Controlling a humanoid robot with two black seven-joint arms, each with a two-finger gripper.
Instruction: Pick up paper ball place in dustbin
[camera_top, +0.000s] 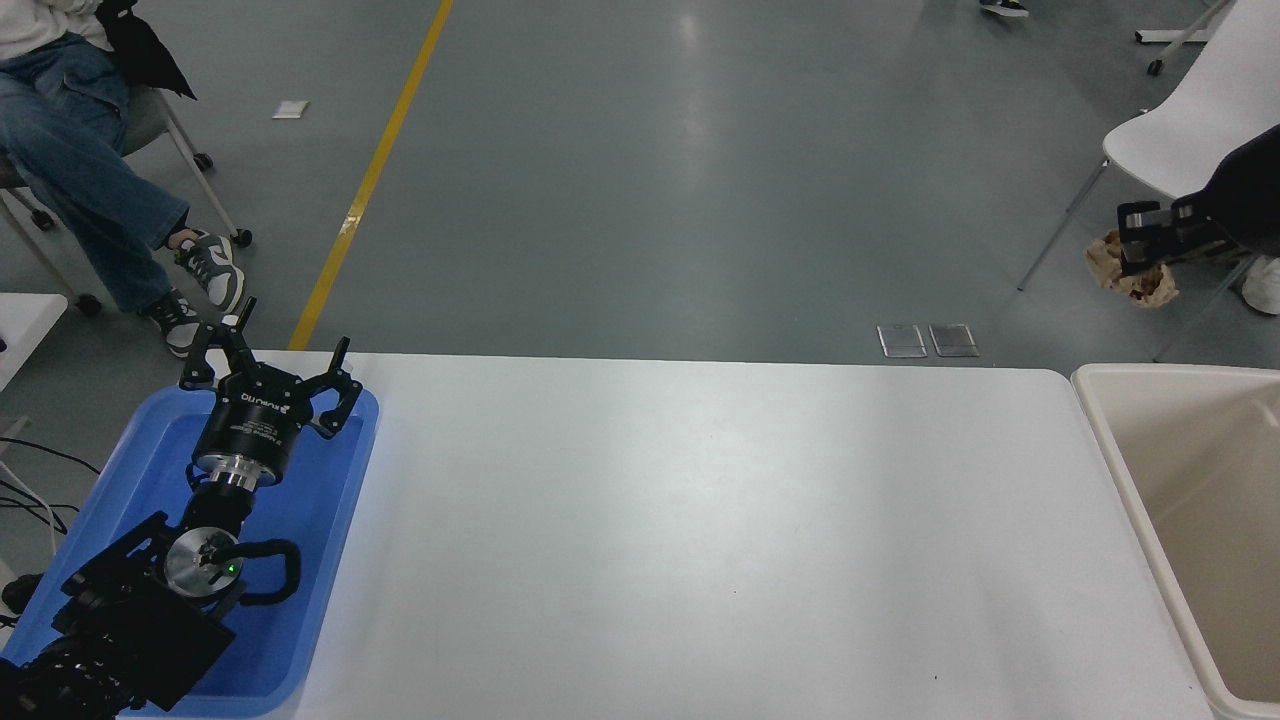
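My right gripper (1138, 245) is raised high at the right edge, shut on the paper ball (1125, 273), a crumpled tan wad with dark brown patches that hangs under the fingers. The ball is lifted well off the table, up and a little right of the dustbin's (1100, 420) far left corner. The dustbin is a cream-beige bin with a thick rim at the table's right end, and the part of its inside that shows is bare. My left gripper (270, 372) stands open, parked above the blue tray at the lower left.
A shallow blue tray (330, 530) lies under the left arm. The white table (700, 540) spans the middle. A white chair (1190, 120) stands behind the right gripper. A seated person's legs (90, 190) show at the top left.
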